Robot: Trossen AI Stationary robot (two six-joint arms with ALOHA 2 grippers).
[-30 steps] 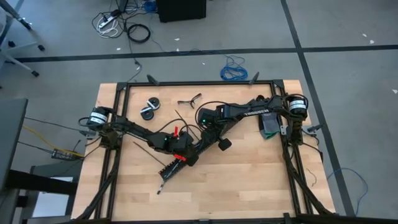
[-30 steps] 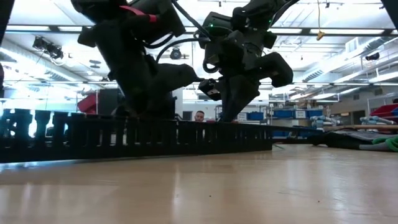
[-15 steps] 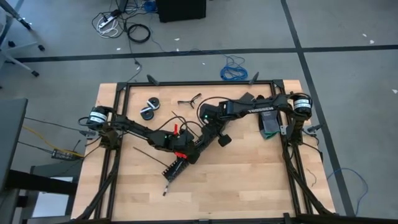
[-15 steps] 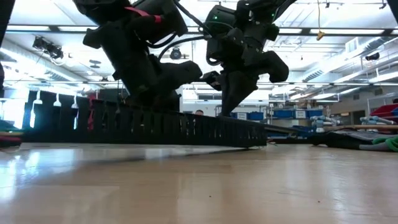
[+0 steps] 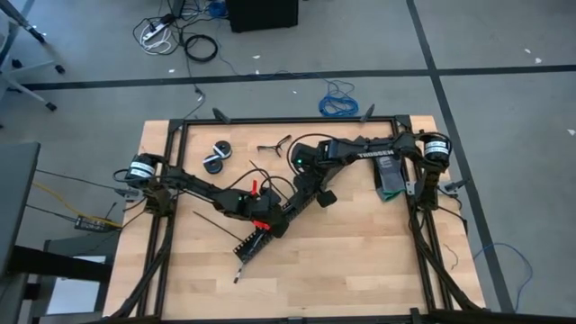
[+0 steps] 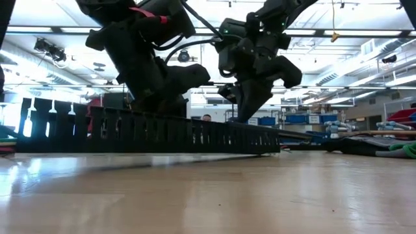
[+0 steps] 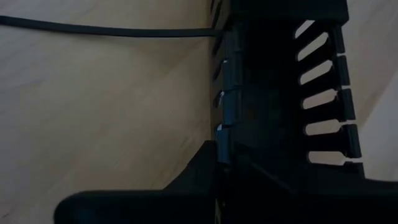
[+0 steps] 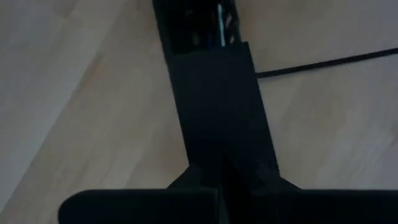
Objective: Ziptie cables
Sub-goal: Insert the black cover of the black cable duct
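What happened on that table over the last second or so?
The slotted black strip, gripped by both pincers, swung and lifted at one end; seen from above, its free end shifted slightly to the right. The right arm pulled back toward its base. The left pincer and right pincer stayed shut; the rolls did not move.

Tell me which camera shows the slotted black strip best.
The low view: the slotted black strip runs side-on along its whole length, teeth and slots plain. The high view shows only its lower end below the arms; the left wrist view shows a few slots close up.
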